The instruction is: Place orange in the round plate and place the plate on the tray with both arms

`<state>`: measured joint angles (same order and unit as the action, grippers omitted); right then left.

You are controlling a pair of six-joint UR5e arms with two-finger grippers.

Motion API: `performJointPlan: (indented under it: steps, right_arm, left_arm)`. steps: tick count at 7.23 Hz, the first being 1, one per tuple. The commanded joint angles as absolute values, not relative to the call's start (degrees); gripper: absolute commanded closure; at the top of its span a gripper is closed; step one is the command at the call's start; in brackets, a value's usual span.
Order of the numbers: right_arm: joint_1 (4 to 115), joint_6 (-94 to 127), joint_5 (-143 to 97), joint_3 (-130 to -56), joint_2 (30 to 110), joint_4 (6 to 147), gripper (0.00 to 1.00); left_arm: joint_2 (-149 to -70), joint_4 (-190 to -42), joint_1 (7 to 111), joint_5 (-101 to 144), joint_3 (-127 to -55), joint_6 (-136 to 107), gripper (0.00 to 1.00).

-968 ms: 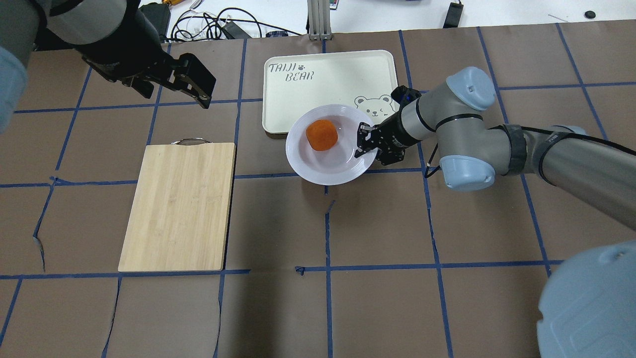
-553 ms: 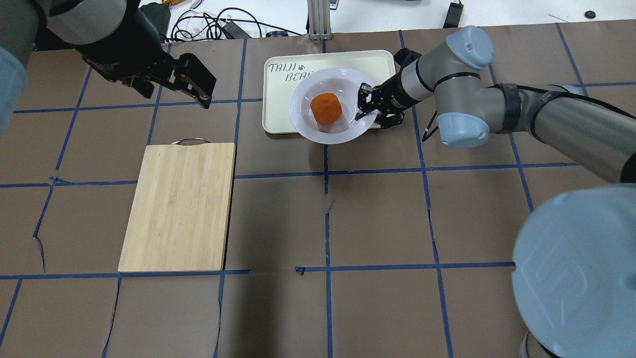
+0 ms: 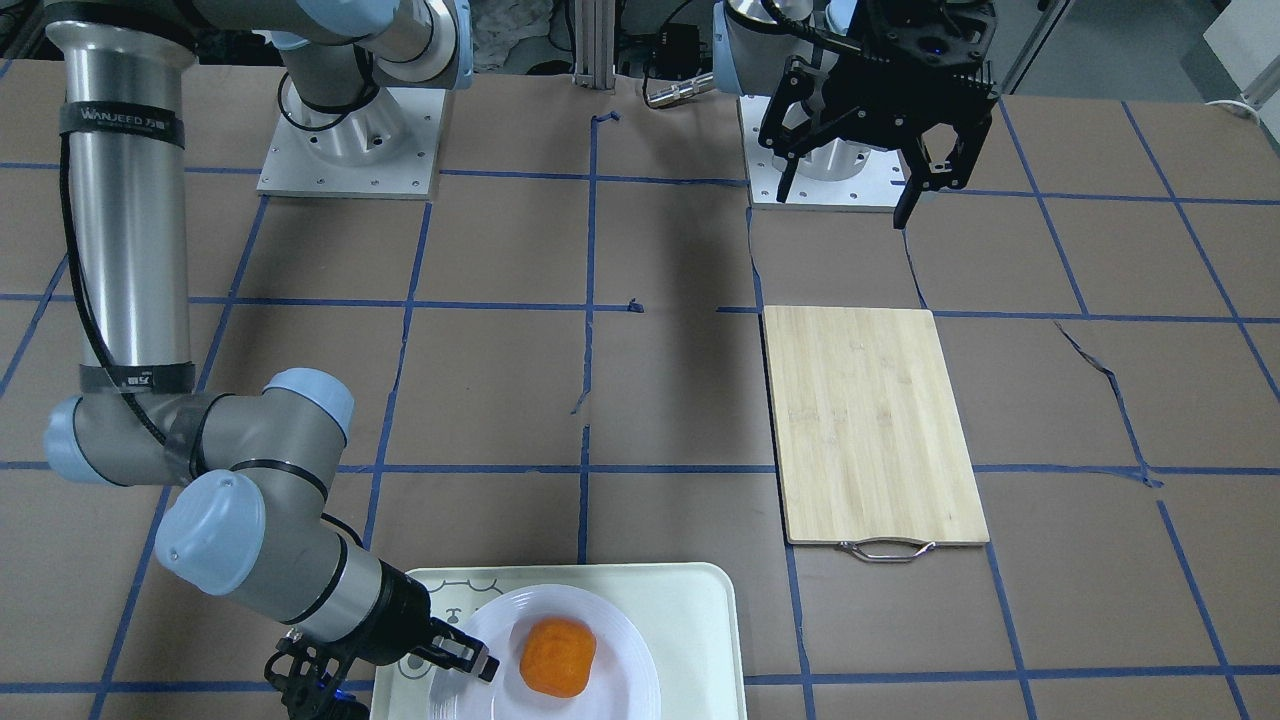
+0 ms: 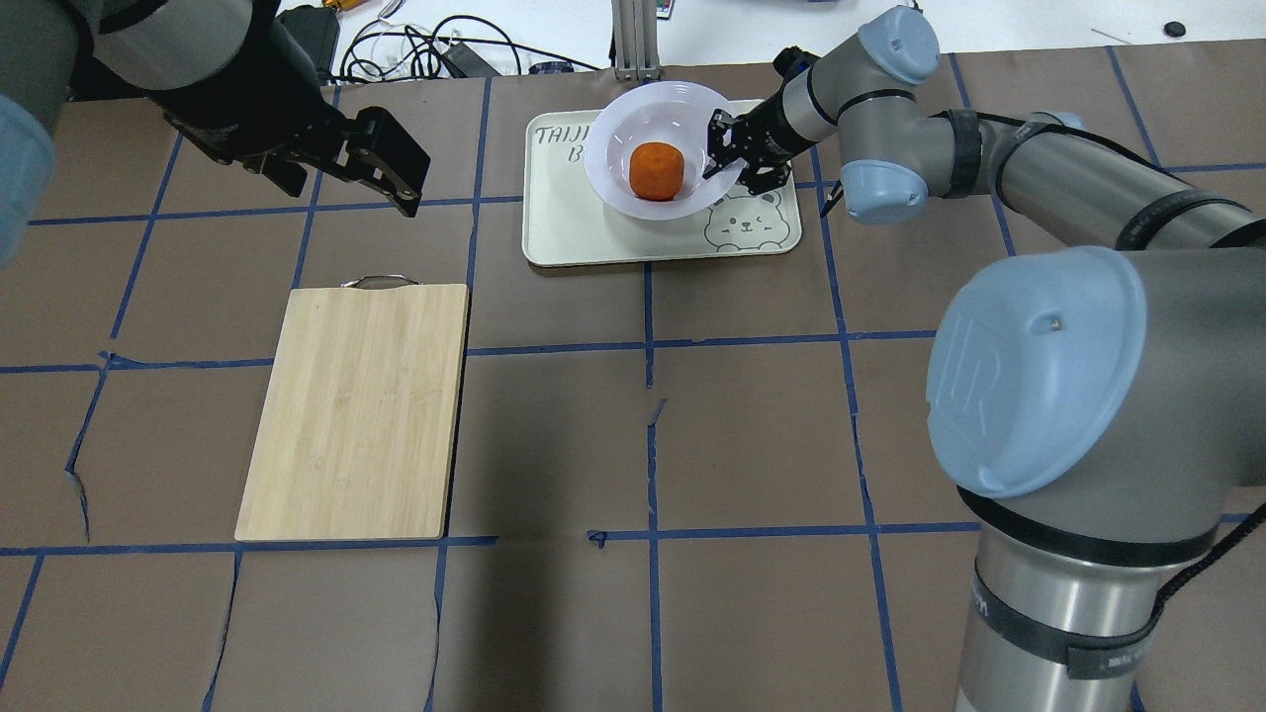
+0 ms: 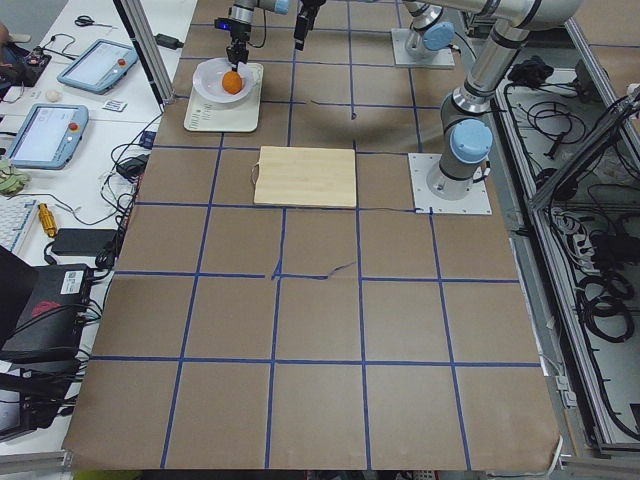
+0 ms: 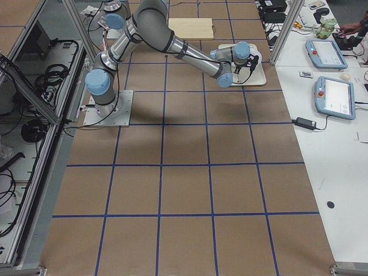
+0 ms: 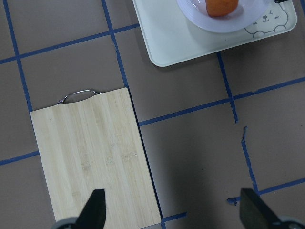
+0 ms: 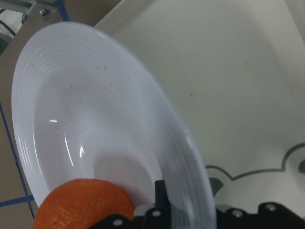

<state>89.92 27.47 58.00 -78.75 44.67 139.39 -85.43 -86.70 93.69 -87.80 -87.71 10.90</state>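
Observation:
The orange (image 4: pixel 656 170) lies in the sunken centre of the white round plate (image 4: pixel 618 138). My right gripper (image 4: pixel 719 158) is shut on the plate's right rim and holds it, slightly tilted, over the far part of the cream tray (image 4: pixel 574 227). The right wrist view shows the plate (image 8: pixel 95 119) above the tray (image 8: pixel 238 95), with the orange (image 8: pixel 81 205) low in it. Whether the plate touches the tray I cannot tell. My left gripper (image 4: pixel 413 183) hangs open and empty high over the table's left side; its fingers (image 7: pixel 95 212) frame the left wrist view.
A bamboo cutting board (image 4: pixel 356 410) with a metal handle lies left of the tray. Cables (image 4: pixel 425 49) and a metal post (image 4: pixel 633 40) stand beyond the far edge. The right arm's large elbow (image 4: pixel 1039 366) fills the overhead view's right side.
My right gripper has carried the plate with the orange away from me, from the table in front of the tray to over the tray's far part. The left arm has not moved.

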Motion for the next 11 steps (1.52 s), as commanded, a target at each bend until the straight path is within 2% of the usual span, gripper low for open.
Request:
performJointPlan:
  steps: [1,2,3,4,6,11]
  right_arm:
    - [89.65,27.42,58.70,-78.05,43.24,139.39,0.39]
    - [88.95,27.42,59.58,-77.79,43.42,139.39,0.29]
    - [88.34,27.25,60.02,-77.61,43.94,139.39,0.13]
    - [87.20,26.03,62.55,-76.39,45.34,138.96,0.07]
    - [86.84,13.78,71.49,-74.28,50.86,123.82,0.06]
    - [89.46,8.35,84.45,-75.40,77.02,90.95,0.00]
  left_arm:
    - [-85.43,-86.66,93.69,-87.80,-87.71,10.90,0.00]
    - [-85.43,-86.66,93.69,-87.89,-87.71,10.90,0.00]
    - [-85.43,-86.66,93.69,-87.89,-87.71,10.90,0.00]
    - [-85.43,-86.66,93.60,-87.89,-87.71,10.90,0.00]
    - [-85.43,-86.66,93.60,-87.89,-87.71,10.90,0.00]
    - [-85.43,-86.57,93.60,-87.89,-87.71,10.90,0.00]
